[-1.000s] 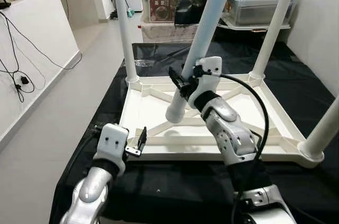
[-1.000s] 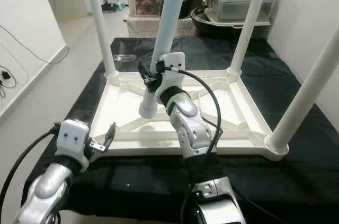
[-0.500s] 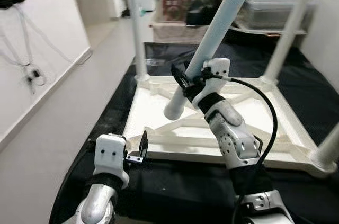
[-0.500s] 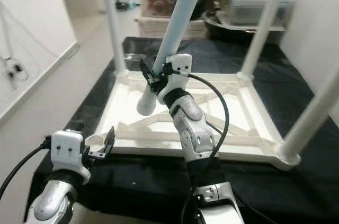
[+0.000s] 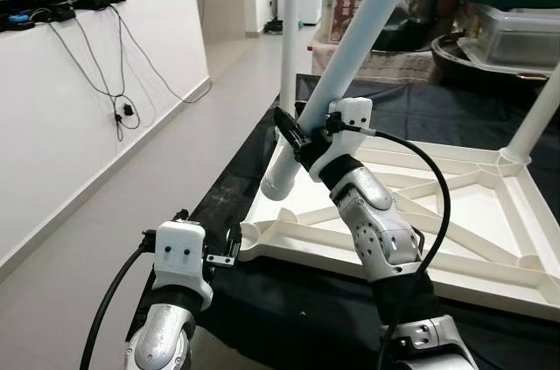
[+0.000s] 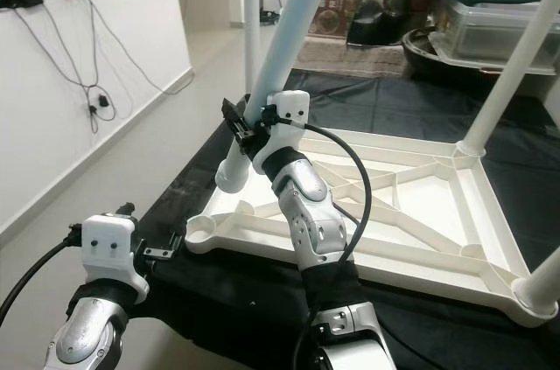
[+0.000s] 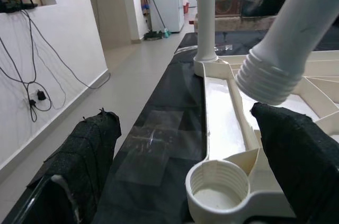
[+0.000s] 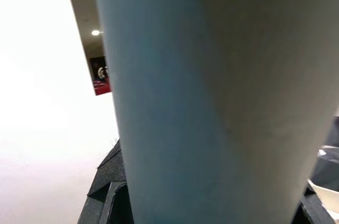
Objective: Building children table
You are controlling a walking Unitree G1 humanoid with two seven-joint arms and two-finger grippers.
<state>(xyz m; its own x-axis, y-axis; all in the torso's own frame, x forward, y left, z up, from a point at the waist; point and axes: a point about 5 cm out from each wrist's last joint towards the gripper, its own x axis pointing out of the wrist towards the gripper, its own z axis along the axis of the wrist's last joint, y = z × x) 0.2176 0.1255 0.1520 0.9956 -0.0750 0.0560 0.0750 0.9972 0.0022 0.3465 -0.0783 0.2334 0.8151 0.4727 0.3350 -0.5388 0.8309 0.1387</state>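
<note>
My left gripper (image 7: pixel 180 181) is spread wide just left of and above the empty threaded socket (image 7: pixel 218 188) at the near corner of the upturned white tabletop (image 5: pixel 455 212). At about one o'clock from it, my right gripper (image 5: pixel 296 136) pinches the loose table leg (image 5: pixel 341 81), tilted, its threaded end (image 7: pixel 267 78) hanging just above that socket. Red writing on the far box (image 5: pixel 350 11) is unreadable

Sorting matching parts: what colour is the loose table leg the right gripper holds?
White, like the upturned tabletop frame. The round plastic table leg, clamped by the right gripper, shows best in the left eye view.
</note>
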